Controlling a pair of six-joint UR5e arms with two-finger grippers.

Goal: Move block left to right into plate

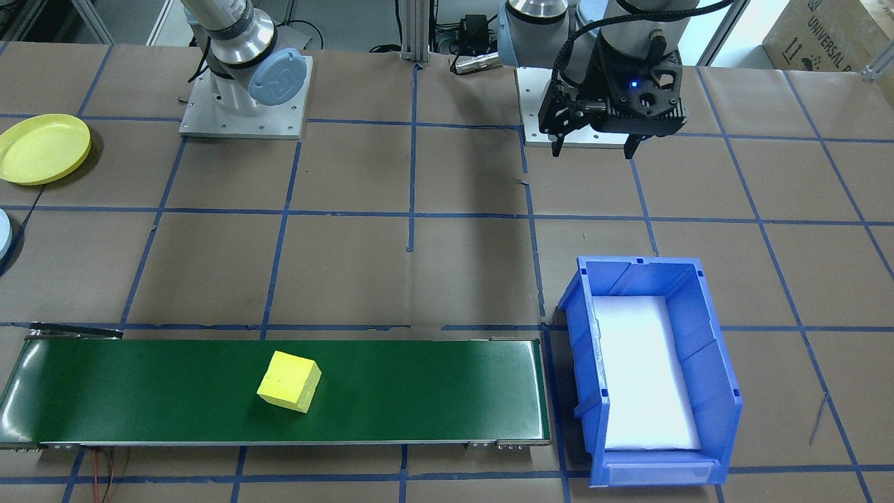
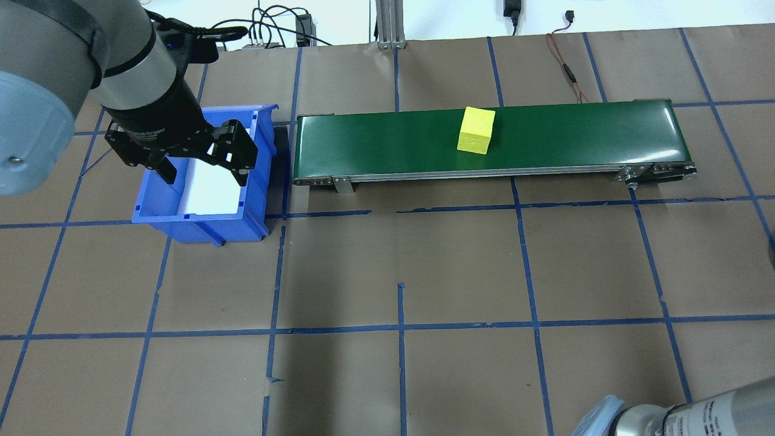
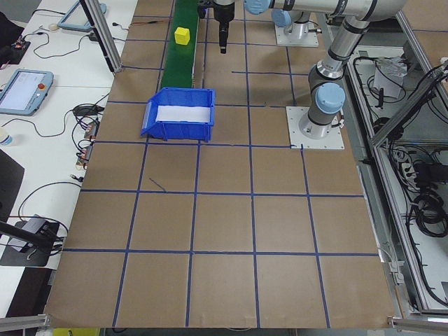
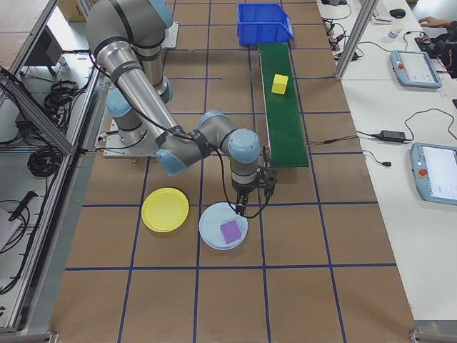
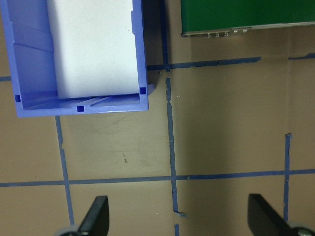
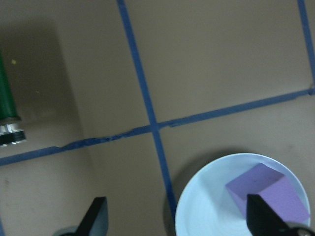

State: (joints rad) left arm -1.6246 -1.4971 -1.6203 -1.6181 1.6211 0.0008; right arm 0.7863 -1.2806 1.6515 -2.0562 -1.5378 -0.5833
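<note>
- Progress: the yellow block [image 1: 289, 381] lies on the green conveyor belt [image 1: 419, 391], roughly mid-belt, unheld. The yellow plate [image 4: 165, 209] is empty, so pick and place both remain.
- A purple block [image 4: 230, 231] sits in the pale blue plate [image 4: 214, 230] just beside the yellow one.
- Right gripper [image 6: 177, 219]: fingers apart, empty, hovering over the pale blue plate's edge off the belt's right end; yellow block well apart from it.
- Left gripper [image 2: 200, 163]: fingers apart, empty, above bare table beside the blue bin [image 2: 257, 200] at the belt's left end.
</note>
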